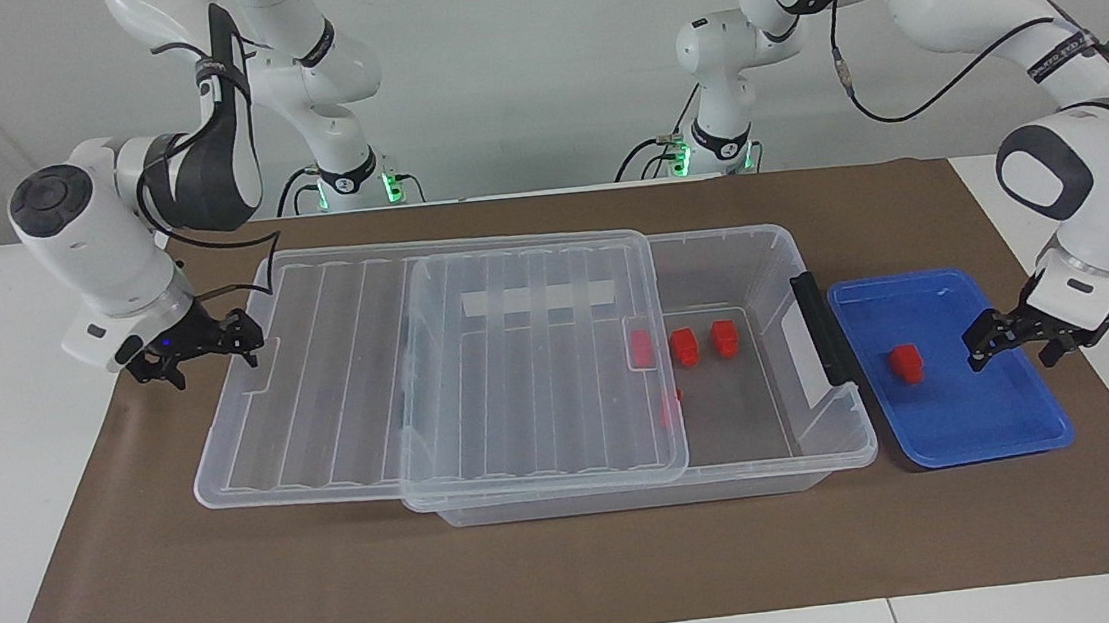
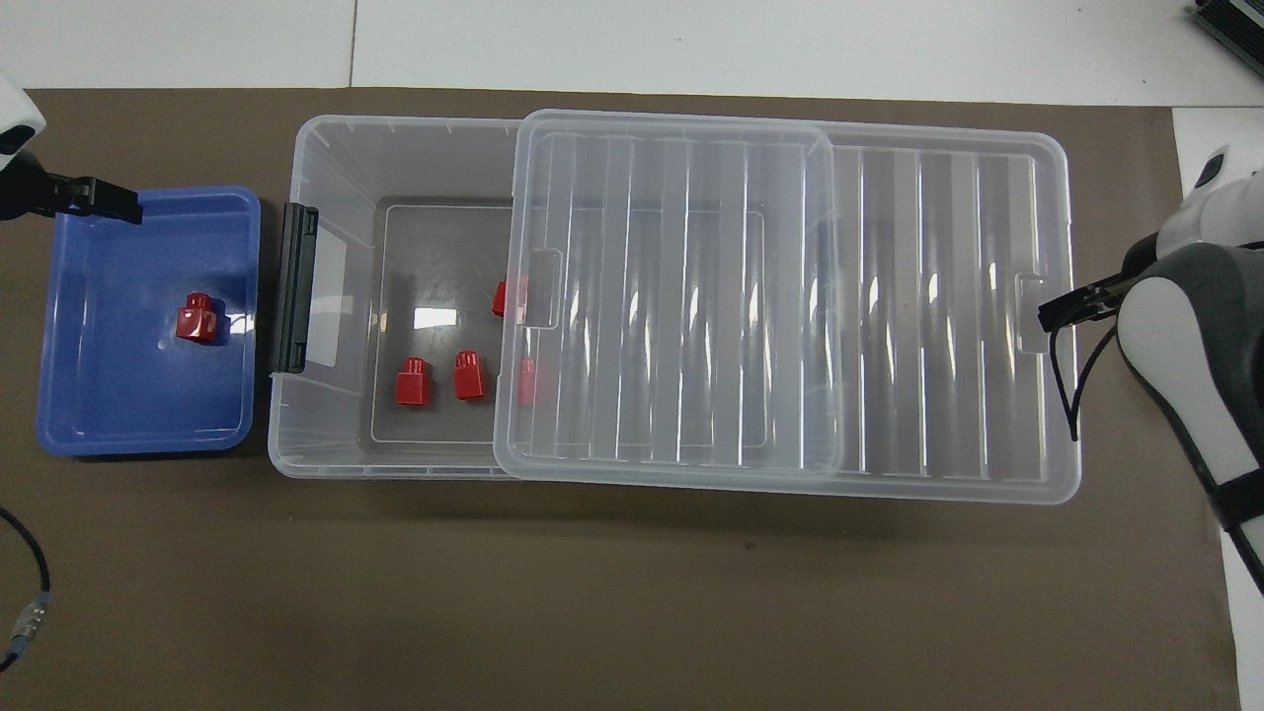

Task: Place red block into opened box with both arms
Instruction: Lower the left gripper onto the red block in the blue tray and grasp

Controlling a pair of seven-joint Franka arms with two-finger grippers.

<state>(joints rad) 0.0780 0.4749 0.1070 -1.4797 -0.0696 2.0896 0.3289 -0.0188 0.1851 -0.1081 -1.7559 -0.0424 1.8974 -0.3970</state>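
**Lid drawn aside, block waiting in the tray**

Brown matting covers the white tabletop (image 1: 16, 469), with a plain pale wall at the robots' end. On the mat sits the box (image 1: 771, 262), a clear bin whose ribbed lid (image 1: 440, 382) lies slid toward the right arm's end, overhanging that end and leaving the part by the black latch (image 1: 820, 328) uncovered. Several red pieces (image 2: 439, 378) lie on the bin floor in the uncovered part, some half under the lid's edge.

The right hand (image 1: 199, 348) is at the lid's overhanging end, its fingers spread at the handle notch; whether it touches the lid cannot be told. The left hand (image 1: 1017, 339) hangs low over the blue tray (image 1: 987, 439), fingers spread and pinching nothing, well short of the red block (image 1: 906, 364). That block rests on the tray floor, beside the box's latch end.

The opening step looks about done and the pick is still to come. Next, the left hand would need to centre over the block, drop, pinch it, then carry it over the latch into the gap, while the lid stays aside.

A white tape strip (image 1: 537, 298) on the bin's wall shows no readable writing; lettering on the arms is too small to read.
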